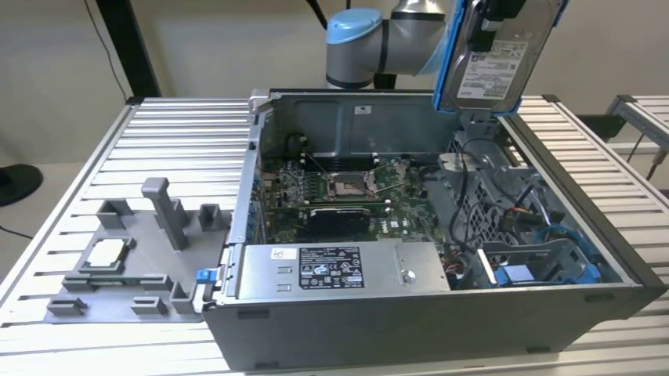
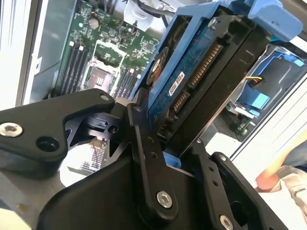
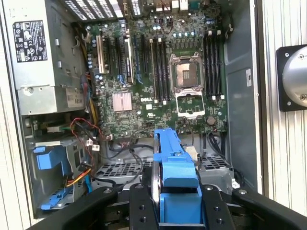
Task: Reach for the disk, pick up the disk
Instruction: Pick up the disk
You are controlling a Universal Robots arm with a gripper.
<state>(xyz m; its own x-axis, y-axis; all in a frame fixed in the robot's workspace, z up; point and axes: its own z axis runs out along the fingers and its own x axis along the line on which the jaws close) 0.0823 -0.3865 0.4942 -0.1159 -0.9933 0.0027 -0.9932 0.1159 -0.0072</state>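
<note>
Slatted grey metal desk (image 1: 157, 125) carries one open grey computer case (image 1: 439, 313) and one grey plastic fixture tray (image 1: 136, 266). Above the case, one silver disk (image 1: 497, 63) with blue rails hangs clamped in the black hand (image 2: 158, 139).

- Silver-grey cylindrical robot arm (image 1: 403, 43) with a light-blue round joint cap (image 1: 352, 27).
- Matte black metal gripper (image 2: 165, 148): flat linkage bars with silver hex screws (image 2: 164, 199).
</note>
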